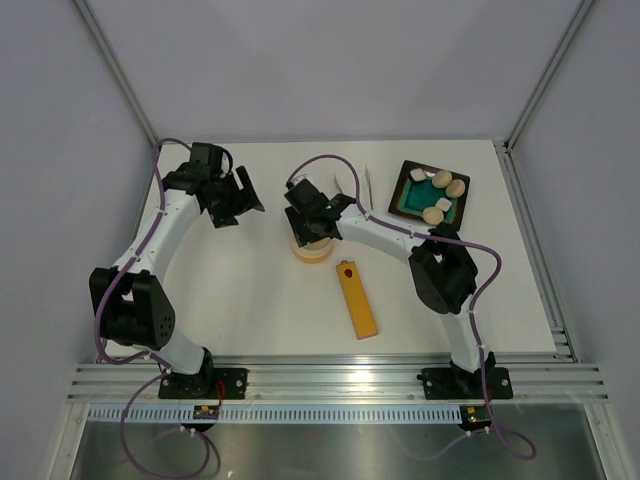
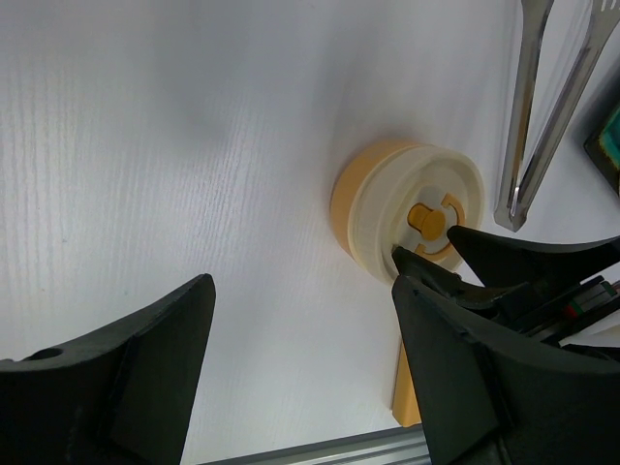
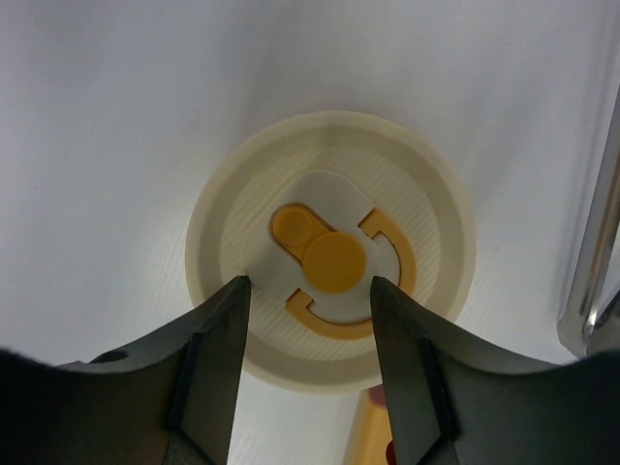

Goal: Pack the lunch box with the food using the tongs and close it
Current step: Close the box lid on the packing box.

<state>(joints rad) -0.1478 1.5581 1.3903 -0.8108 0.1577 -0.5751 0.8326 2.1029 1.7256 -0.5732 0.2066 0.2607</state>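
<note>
The cream-yellow lunch box (image 1: 312, 250) stands mid-table with its lid (image 3: 329, 252) on top, the orange mark facing up. My right gripper (image 3: 310, 283) hovers just over the lid, open, its fingers either side of the orange knob and holding nothing. Off to the left, my left gripper (image 1: 240, 198) is open and empty over bare table. The silver tongs (image 1: 358, 185) lie flat behind the box; they also show in the left wrist view as tongs (image 2: 547, 107). Several pieces of food (image 1: 443, 178) sit on the black tray (image 1: 408, 195) at the right.
A long orange-yellow bar (image 1: 356, 298) with a red dot lies just in front of the lunch box. Grey walls and metal posts close the table at the back and sides, and an aluminium rail (image 1: 330, 378) runs along the near edge.
</note>
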